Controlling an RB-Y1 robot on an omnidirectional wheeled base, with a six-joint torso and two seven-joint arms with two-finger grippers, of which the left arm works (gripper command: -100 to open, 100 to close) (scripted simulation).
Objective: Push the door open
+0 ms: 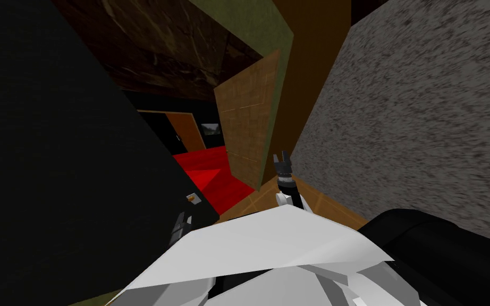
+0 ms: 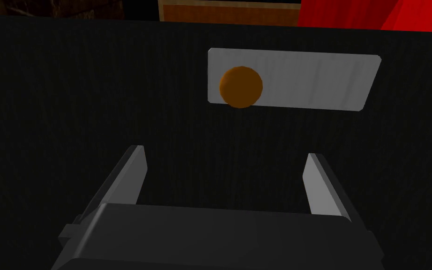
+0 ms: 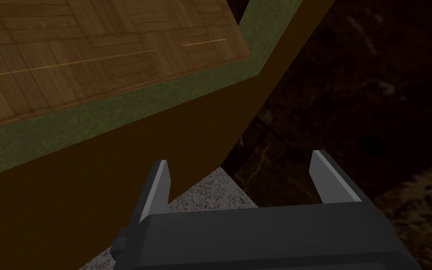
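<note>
Jaws released and empty on both arms: left facing dark door [image 2: 70,117] near orange knob [image 2: 241,86], contact unclear; right beside brown surface [image 3: 93,187].

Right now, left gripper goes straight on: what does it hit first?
The open left gripper would likely meet the dark door face, just off the grey plate with its orange knob; depth unclear.

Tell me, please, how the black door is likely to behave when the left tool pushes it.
The black door looks a flat, rigid slab, so it should swing, not flex. Red floor shows past its edge, so it is probably unlatched and may move easily. The left tool aims thin open fingers at bare panel near the orange knob; they might skid.
</note>
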